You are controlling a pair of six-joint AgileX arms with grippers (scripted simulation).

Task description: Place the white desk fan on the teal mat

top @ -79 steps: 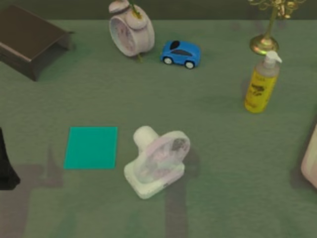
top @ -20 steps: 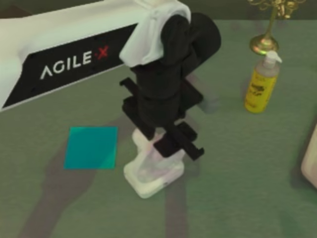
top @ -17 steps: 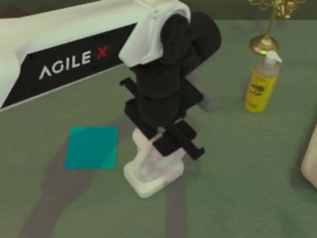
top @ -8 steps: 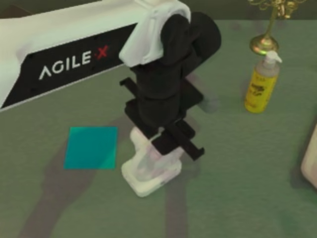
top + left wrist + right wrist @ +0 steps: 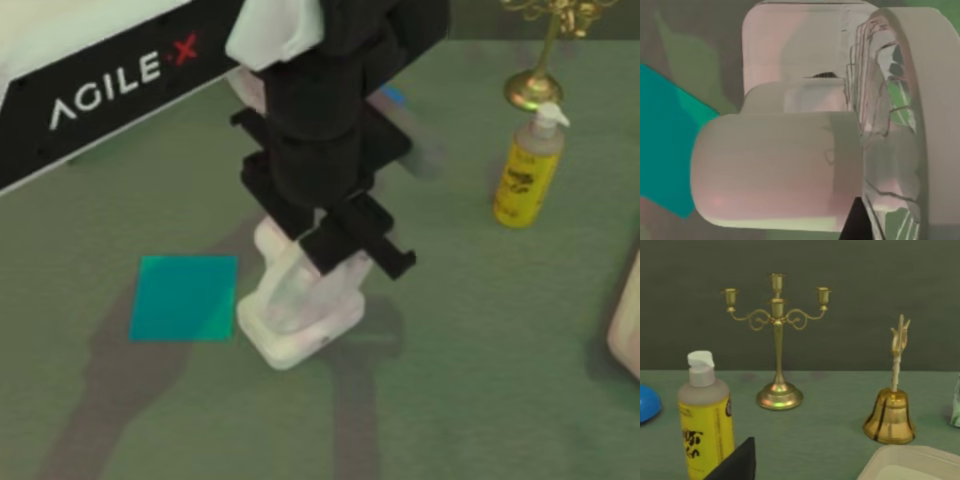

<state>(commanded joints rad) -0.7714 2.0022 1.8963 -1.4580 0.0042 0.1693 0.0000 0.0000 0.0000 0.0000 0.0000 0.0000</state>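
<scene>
The green table (image 5: pixel 480 330) fills the top view. The big left arm (image 5: pixel 120 80) reaches in from the table's left and hangs over the middle. Its black left gripper (image 5: pixel 330 265) is right on top of the white desk fan (image 5: pixel 300 310), with the claw pinching the fan's upper part. The left wrist view shows the fan very close: a fat round knob at the back, a see-through round cage with a pinkish look, and a chunky block for a base. In the top view the fan's base sits just beside the right edge of the teal mat (image 5: pixel 185 297), but I cannot tell if it touches the table or the mat. The mat is a flat bright square lying to the left of the fan, with nothing on it. A yellow pump bottle (image 5: pixel 528 178) stands well apart on the right side, and a gold candle holder (image 5: pixel 540 60) stands behind it. A bit of a blue toy car (image 5: pixel 393 96) peeks out from behind the arm. The right wrist view also shows a little gold bell (image 5: pixel 890 415) and a dark tip of the right gripper (image 5: pixel 737 462); I cannot tell if that claw is spread or closed.
</scene>
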